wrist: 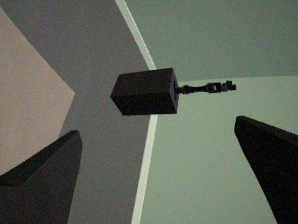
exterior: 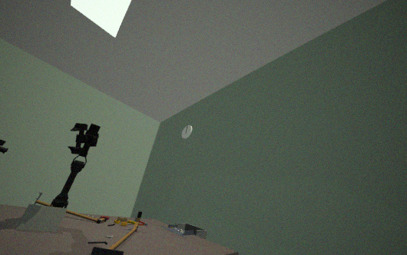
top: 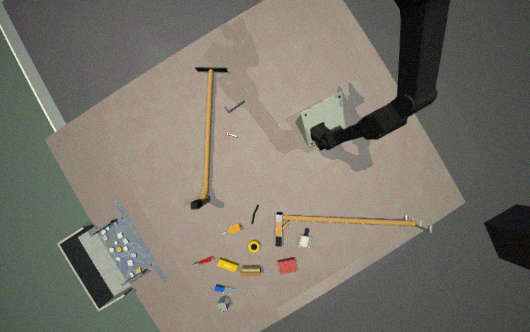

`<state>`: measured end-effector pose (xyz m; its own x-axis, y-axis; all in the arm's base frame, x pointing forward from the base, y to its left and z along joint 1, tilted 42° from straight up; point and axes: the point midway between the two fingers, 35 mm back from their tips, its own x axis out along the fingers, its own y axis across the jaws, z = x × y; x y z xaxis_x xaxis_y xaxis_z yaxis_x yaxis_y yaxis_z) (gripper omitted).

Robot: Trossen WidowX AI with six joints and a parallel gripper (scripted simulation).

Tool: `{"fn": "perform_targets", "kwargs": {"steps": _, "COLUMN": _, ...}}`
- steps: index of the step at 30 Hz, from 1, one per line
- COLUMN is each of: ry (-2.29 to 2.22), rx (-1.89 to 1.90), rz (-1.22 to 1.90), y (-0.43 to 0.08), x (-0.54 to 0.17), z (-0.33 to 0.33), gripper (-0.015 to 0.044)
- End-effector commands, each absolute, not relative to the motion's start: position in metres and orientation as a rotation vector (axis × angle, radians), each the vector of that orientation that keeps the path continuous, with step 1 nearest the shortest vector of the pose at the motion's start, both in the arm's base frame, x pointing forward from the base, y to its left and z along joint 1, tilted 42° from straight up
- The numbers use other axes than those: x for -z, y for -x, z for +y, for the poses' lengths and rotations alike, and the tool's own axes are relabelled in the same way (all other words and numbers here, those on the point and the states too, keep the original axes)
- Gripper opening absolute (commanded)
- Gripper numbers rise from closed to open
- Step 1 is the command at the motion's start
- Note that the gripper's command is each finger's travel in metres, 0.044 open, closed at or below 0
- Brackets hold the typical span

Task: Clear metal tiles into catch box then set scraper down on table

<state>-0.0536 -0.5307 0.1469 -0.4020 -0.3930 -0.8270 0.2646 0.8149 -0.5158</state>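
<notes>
The long scraper (top: 208,125) (exterior: 124,238), with an orange-brown handle, lies on the table. Its wide black blade is at the top in the top view, and a black block is at its other end. The steel bench plate (top: 138,244) is at the lower left and holds several small pale tiles (top: 125,241) and a few orange ones. The catch box (top: 99,257) (exterior: 196,230) adjoins the plate's outer side. My gripper (exterior: 71,138) (wrist: 160,131) is open and empty, raised high above the table, far from scraper and plate. It is outside the top view.
A second long tool (top: 350,220) with a pronged end lies at the lower right. Small objects lie between it and the plate, including a red block (top: 287,265) and a yellow ring (top: 254,246). A hex key (top: 235,107) lies beside the scraper. A dark box (top: 515,235) (wrist: 145,93) stands off the table.
</notes>
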Motion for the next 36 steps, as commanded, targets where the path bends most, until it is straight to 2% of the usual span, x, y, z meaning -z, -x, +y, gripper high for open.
{"fn": "perform_targets", "kwargs": {"steps": 1, "ry": 0.035, "rx": 0.745, "rz": 1.755, "y": 0.035, "x": -0.146, "z": -0.524, "gripper": 0.044}}
{"fn": "perform_targets", "kwargs": {"steps": 36, "ry": -0.804, "rx": 0.775, "rz": 1.064, "y": -0.116, "x": -0.154, "z": -0.429, "gripper": 0.044}}
